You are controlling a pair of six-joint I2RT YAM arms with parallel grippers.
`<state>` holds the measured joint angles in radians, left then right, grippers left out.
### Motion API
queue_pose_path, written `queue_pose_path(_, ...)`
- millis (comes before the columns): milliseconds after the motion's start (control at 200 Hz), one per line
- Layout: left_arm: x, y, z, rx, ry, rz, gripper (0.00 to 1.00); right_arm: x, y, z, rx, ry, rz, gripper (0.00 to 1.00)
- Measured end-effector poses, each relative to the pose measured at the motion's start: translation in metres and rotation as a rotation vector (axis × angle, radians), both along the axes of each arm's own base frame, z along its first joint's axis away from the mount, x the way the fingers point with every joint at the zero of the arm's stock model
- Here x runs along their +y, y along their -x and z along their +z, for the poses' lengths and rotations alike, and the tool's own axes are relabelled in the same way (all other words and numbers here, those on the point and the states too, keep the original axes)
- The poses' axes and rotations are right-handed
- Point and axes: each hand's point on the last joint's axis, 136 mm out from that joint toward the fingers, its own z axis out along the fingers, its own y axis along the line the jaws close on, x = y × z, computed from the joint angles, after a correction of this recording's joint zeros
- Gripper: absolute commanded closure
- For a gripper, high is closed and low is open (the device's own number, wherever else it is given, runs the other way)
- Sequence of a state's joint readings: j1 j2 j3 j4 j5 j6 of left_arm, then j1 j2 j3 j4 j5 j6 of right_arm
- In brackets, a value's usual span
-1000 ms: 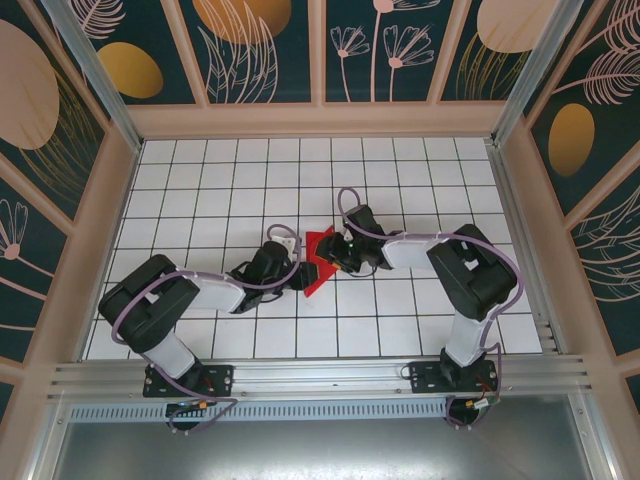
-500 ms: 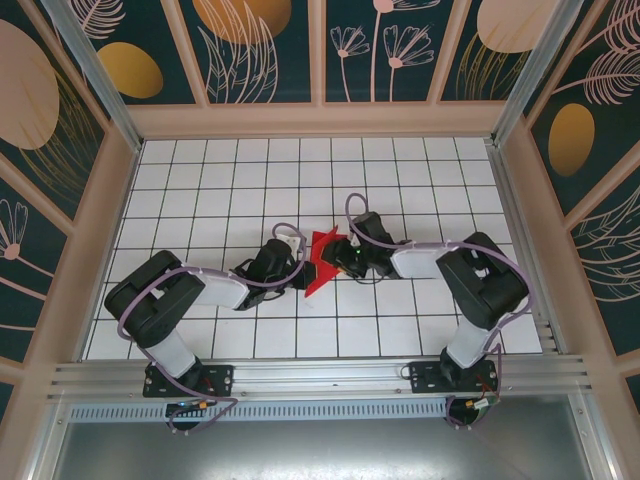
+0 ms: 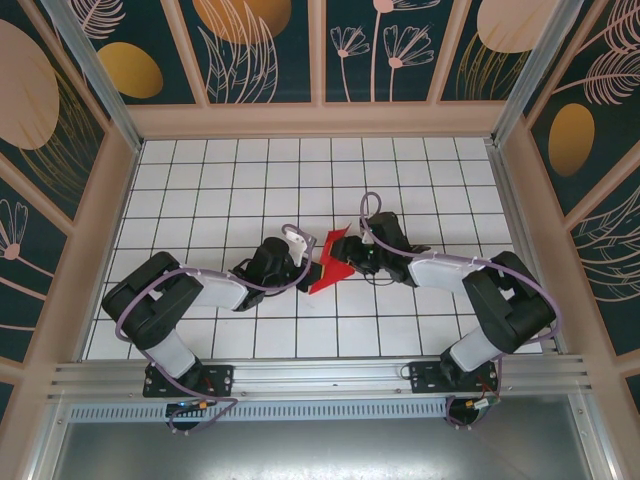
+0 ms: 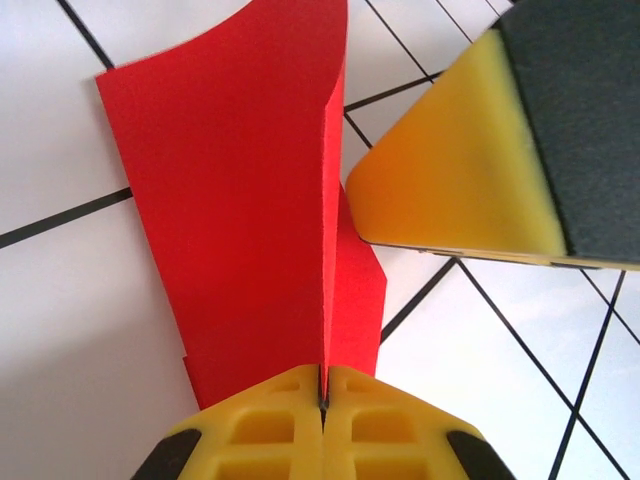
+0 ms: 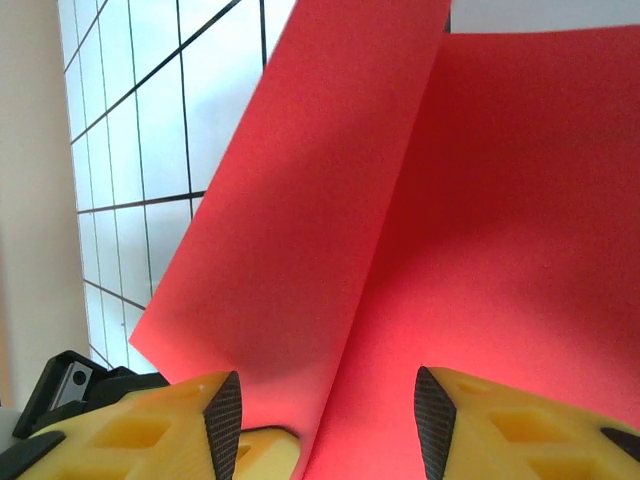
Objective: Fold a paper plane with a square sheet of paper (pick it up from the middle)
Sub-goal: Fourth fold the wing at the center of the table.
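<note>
One thin bright-red folded paper sheet: L fingers pinch 9 o'clock edge; R fingers apart, 3 o'clock.

Bright, even light with soft shadows; both wrist views blur close up.

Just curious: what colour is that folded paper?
Plain bright red paper; clearest in the left wrist view.
</note>
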<state>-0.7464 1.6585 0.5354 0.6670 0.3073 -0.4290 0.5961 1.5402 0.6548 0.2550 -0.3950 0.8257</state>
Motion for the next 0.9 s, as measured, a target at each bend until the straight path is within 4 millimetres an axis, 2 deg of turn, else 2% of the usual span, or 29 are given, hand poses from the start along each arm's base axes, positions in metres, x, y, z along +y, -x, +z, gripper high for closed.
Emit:
queue_pose_path(150, -0.003, 0.003, -0.006, 0.011, -0.002, -0.029, 0.95, -0.002, 0.002, -0.004, -0.003, 0.001, 0.008, 0.49)
queue_pose_path(355, -0.007, 0.009, -0.023, 0.062, -0.015, -0.059, 0.95, -0.007, 0.004, -0.021, 0.033, 0.021, 0.001, 0.49)
queue_pose_path(615, -0.014, 0.012, -0.029, 0.121, 0.007, -0.084, 0.95, -0.012, 0.006, -0.034, 0.061, 0.036, -0.012, 0.45)
queue_pose_path(901, -0.018, 0.01, -0.024, 0.161, 0.044, -0.089, 0.91, -0.015, 0.004, -0.038, 0.071, 0.043, -0.023, 0.46)
